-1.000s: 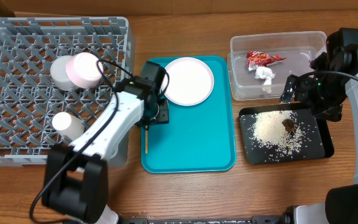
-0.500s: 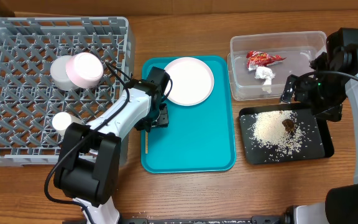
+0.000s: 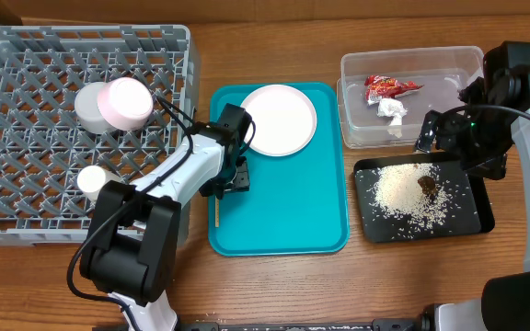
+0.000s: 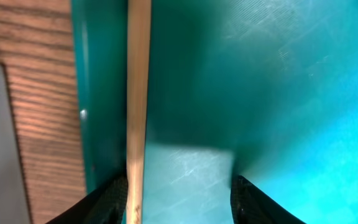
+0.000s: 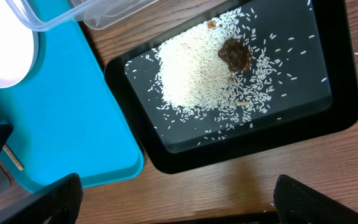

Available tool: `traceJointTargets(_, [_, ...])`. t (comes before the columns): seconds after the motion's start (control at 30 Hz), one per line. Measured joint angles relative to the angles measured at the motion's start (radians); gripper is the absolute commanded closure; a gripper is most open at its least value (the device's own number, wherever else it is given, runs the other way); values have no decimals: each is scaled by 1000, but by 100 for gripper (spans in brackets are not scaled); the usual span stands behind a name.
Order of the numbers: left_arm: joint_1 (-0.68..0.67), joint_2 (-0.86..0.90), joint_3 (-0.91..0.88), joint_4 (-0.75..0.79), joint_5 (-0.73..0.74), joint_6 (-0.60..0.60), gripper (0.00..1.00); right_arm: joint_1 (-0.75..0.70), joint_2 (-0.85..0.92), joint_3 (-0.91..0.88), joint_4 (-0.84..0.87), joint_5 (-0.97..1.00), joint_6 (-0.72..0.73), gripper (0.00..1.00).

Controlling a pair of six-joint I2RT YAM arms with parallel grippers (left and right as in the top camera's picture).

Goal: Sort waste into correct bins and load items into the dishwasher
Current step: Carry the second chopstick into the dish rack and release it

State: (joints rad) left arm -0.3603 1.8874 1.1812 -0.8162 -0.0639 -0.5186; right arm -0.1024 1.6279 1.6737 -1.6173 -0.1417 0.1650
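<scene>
Overhead, we find waste binned (wrapper (image 3: 391, 85), tissue (image 3: 393, 110) in tub (image 3: 410, 51); rice (image 3: 403, 190) on black tray (image 3: 479, 216)) and bowls (image 3: 125, 101) in rack (image 3: 26, 83), upper left. Plate (image 3: 279, 119) and chopstick (image 4: 138, 93), mid-frame on teal tray (image 3: 293, 211), are left to load. Left gripper (image 4: 180, 190) stands half-parted over chopstick; right gripper (image 5: 179, 199) gapes wide, empty.

One grey dish rack (image 3: 17, 211) is sitting at nine o'clock on the worktop (image 3: 274, 285), holding one white bowl (image 3: 86, 106), one pink bowl (image 3: 125, 101) and one white cup (image 3: 92, 179). One teal tray (image 3: 293, 202) is lying in the middle, carrying one white plate (image 3: 279, 119) and one chopstick (image 3: 216, 211). At two o'clock, one clear tub (image 3: 412, 53) is holding one red wrapper (image 3: 389, 86) and one tissue (image 3: 393, 110). At four o'clock, one black tray (image 3: 472, 216) is carrying one rice heap (image 3: 398, 188) and one brown scrap (image 3: 427, 185).
</scene>
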Motion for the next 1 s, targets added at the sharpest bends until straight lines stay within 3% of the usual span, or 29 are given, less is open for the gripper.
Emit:
traceJointTargets(0.13, [0,-2,-18,35,1,-3,55,0,0,0,-1,0,0,0])
traceJointTargets(0.2, [0,-5,-24,52,0,-7,69,0,0,0,-1,0,0,0])
traceJointTargets(0.33, [0,-11,-34,66,0,-7,85,0,0,0,-2,0,0,0])
traceJointTargets(0.5, [0,-12,-36,69,0,-6,95,0,0,0,-2,0,0,0])
traceJointTargets(0.8, [1,-15,-36,63,11,-6,96,0,0,0,-3,0,0,0])
traceJointTargets(1.0, [1,-17,-9,-44,30,0,96,0,0,0,-7,1,0,0])
